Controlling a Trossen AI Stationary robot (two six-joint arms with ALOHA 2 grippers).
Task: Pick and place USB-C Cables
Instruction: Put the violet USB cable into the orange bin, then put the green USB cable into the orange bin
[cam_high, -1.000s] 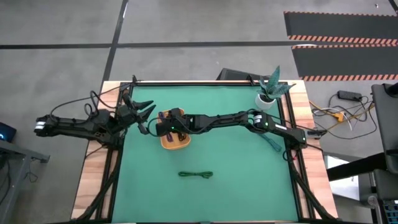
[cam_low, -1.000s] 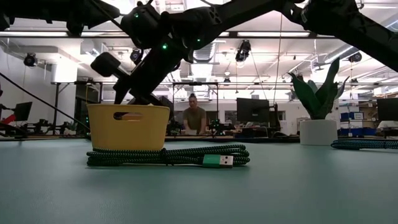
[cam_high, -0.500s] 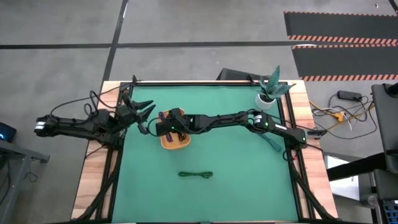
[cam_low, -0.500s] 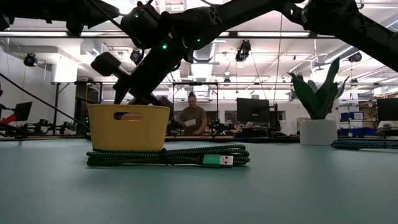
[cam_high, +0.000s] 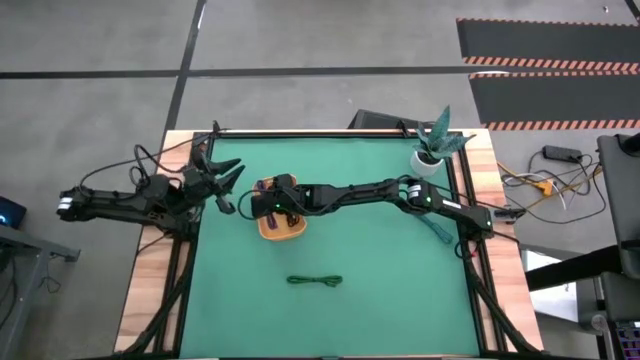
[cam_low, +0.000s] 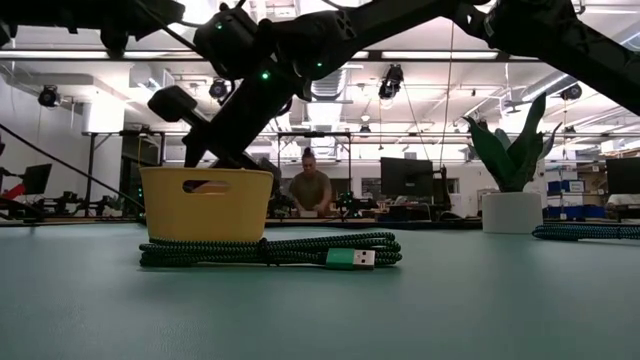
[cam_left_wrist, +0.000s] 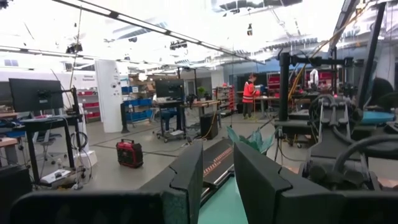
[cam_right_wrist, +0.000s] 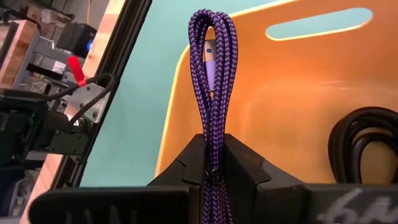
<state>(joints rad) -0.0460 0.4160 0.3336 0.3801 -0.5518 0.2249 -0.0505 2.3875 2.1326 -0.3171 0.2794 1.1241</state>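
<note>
The orange tray (cam_high: 292, 232) stands left of the table's middle; in the low view the orange tray (cam_low: 207, 205) is behind the green cable. My right gripper (cam_right_wrist: 213, 142) reaches into it, shut on a blue-purple braided cable bundle (cam_right_wrist: 213, 68). A black cable (cam_right_wrist: 364, 146) lies coiled inside the tray. A green cable bundle (cam_high: 315, 281) lies flat on the mat nearer the near edge, and shows as the green cable bundle (cam_low: 268, 250) in the low view. My left gripper (cam_high: 228, 180), open, waits left of the tray; my left gripper (cam_left_wrist: 217, 163) touches nothing. My right gripper pinches the blue-purple bundle between its two fingers, across the doubled strands (cam_right_wrist: 213, 134). The folded loop end (cam_right_wrist: 213, 28) sticks out past the fingertips over the tray's inside. The arm comes from the table's right, slanting down into the tray.
A potted plant (cam_high: 432, 150) stands at the far right corner, and another dark cable (cam_high: 440, 226) lies by the right edge. Open green mat surrounds the green cable. A person sits at a desk in the room beyond the table.
My left arm has barely moved. My right gripper and the cables have kept still.
</note>
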